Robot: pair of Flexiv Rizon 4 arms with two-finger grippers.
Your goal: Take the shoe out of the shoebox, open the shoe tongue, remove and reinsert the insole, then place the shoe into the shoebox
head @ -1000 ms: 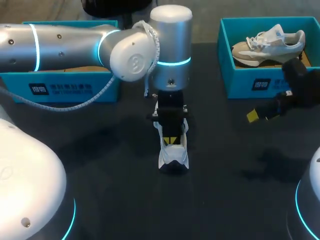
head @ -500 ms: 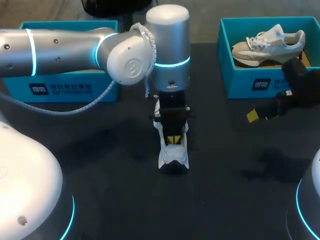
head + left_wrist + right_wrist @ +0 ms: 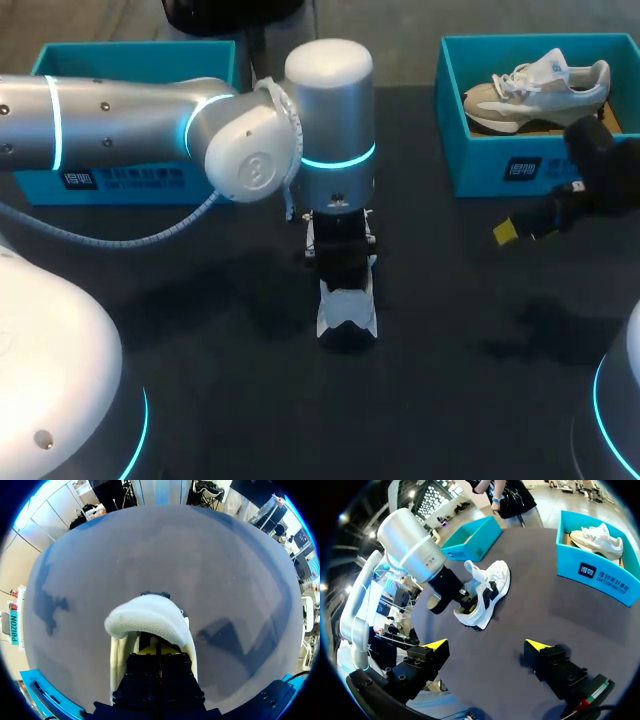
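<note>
One white shoe (image 3: 347, 318) stands upright on the counter (image 3: 450, 400), not boxed. Left jaws, closed, reach into its opening; whether they pinch the insole is hidden. Lifting may drag the unheld shoe up or tip it. Right jaws hang open, empty, well apart from it. Farther off, the left arm (image 3: 150, 115) covers the left shoebox (image 3: 120, 182); the right shoebox (image 3: 500, 165) holds another shoe (image 3: 535, 85).

White-black shoe (image 3: 347, 314) upright mid-table; open teal shoebox (image 3: 130, 183) well apart.
</note>
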